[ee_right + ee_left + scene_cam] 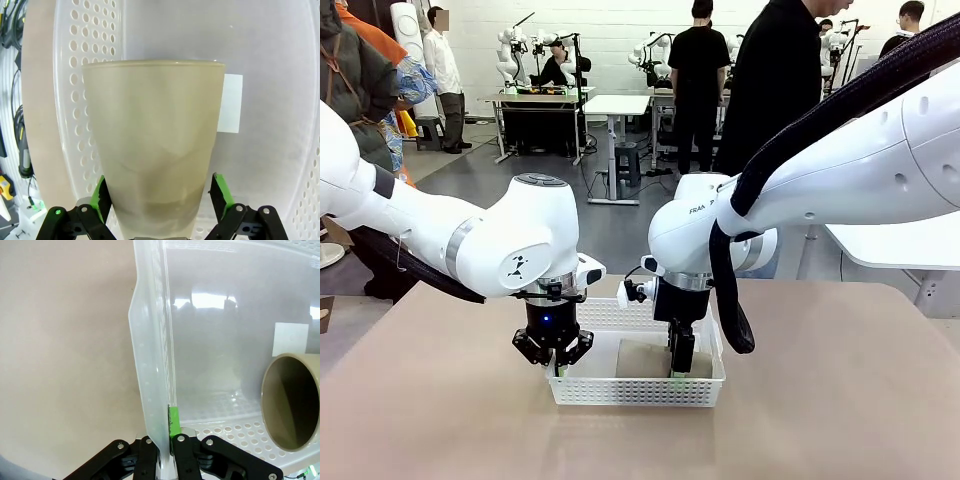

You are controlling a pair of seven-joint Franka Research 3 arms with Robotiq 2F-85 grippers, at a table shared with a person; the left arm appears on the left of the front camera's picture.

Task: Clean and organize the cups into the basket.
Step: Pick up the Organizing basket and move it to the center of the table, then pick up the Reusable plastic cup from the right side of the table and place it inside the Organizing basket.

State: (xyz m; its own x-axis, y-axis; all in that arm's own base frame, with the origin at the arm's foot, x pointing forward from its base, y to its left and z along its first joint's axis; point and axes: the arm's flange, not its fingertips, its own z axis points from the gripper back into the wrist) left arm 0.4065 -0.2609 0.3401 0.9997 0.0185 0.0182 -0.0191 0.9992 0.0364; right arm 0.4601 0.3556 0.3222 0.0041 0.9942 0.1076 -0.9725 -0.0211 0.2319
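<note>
Tan table (840,400) (white basket (638,393) on top)

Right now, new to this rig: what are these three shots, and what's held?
Two white robot arms work at a tan table. The front view looks across it from between the arms; each wrist view looks along one gripper's fingers. A white basket sits on the table, with a tan cup lying inside. The left gripper is shut on the basket's side wall. The right gripper is open, its green pads either side of the cup, not gripping it.
</note>
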